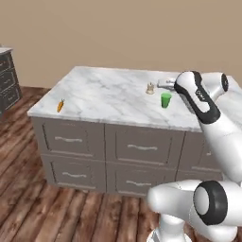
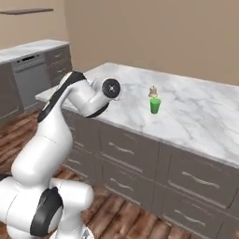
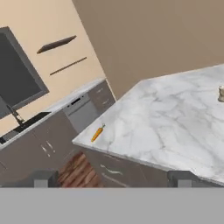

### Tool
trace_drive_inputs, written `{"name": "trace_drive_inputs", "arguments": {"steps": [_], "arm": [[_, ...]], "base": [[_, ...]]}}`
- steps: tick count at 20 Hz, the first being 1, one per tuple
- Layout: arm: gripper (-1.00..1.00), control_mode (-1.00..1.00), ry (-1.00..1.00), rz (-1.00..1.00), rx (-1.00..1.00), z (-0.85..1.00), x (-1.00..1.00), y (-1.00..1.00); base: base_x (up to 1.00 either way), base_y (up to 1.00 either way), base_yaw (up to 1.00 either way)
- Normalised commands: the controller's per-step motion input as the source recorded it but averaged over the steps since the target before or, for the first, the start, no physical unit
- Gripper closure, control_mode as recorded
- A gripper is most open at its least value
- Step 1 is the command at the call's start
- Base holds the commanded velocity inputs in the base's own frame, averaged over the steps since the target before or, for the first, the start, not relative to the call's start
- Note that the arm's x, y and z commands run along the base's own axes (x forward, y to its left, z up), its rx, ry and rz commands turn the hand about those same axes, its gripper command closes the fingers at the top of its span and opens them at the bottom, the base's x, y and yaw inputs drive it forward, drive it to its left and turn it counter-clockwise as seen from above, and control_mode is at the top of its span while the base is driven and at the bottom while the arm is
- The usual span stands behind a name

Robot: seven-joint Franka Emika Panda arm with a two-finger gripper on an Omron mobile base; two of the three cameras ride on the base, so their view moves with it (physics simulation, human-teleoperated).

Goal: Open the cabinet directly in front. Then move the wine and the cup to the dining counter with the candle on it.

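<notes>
The green cup (image 1: 166,99) (image 2: 155,105) stands upright on the marble dining counter (image 1: 104,94) (image 2: 200,112) (image 3: 166,127), just in front of the small candle (image 1: 151,88) (image 2: 152,91) (image 3: 222,94). My gripper (image 3: 112,179) is open with nothing between its fingers. In the hand view it looks across the counter's left part. In the left base view the hand (image 1: 163,84) hovers in front of the cup, apart from it. The wine and the cabinet are out of view.
An orange carrot (image 1: 60,105) (image 3: 97,133) lies near the counter's left edge. A long worktop with a sink (image 3: 26,122) and a dishwasher (image 2: 30,77) (image 3: 83,111) runs along the left wall. Dark drawers (image 1: 7,80) stand at far left. Wooden floor surrounds the island.
</notes>
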Motion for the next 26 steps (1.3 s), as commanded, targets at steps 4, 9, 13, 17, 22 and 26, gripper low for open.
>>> {"name": "trace_drive_inputs", "arguments": {"steps": [4,9,13,17,22,26], "arm": [[-1.00,1.00,0.00,0.00,0.00,0.00,0.00,0.00],[-1.00,1.00,0.00,0.00,0.00,0.00,0.00,0.00],[-1.00,1.00,0.00,0.00,0.00,0.00,0.00,0.00],[-1.00,1.00,0.00,0.00,0.00,0.00,0.00,0.00],[-1.00,1.00,0.00,0.00,0.00,0.00,0.00,0.00],[-1.00,1.00,0.00,0.00,0.00,0.00,0.00,0.00]], "base": [[0.00,0.00,1.00],[0.00,0.00,1.00],[0.00,0.07,1.00],[0.26,0.10,0.80],[1.00,-0.03,0.04],[1.00,-0.10,0.00]]}}
